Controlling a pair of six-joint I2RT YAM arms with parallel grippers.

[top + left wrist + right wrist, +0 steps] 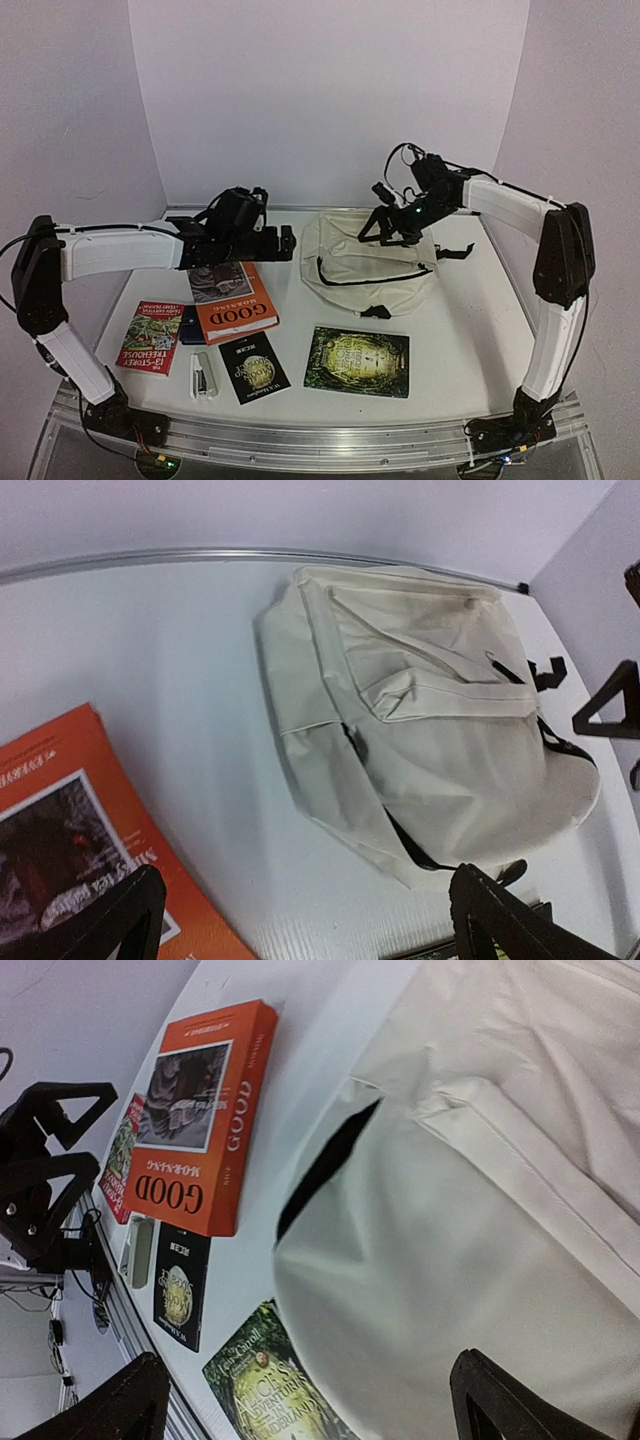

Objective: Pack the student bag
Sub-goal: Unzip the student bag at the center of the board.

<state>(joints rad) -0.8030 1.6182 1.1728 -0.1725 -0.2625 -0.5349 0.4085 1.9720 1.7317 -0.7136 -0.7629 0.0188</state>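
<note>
I see the student bag (365,262) slumped on the bench (470,320) right of centre, zip seemingly part open, left pincer (288,243) gaping empty beside it, right pincer (392,236) gaping empty above it.

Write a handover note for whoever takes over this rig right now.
Left gripper: open, empty, between the thick orange book and the cream fabric backpack.
Right gripper: open, empty, over the backpack, which lies towards the back.
Done: nothing visibly packed.
To do: orange book, red illustrated book, small black book, dark green book, white stapler-like item, all outside the bag.
</note>
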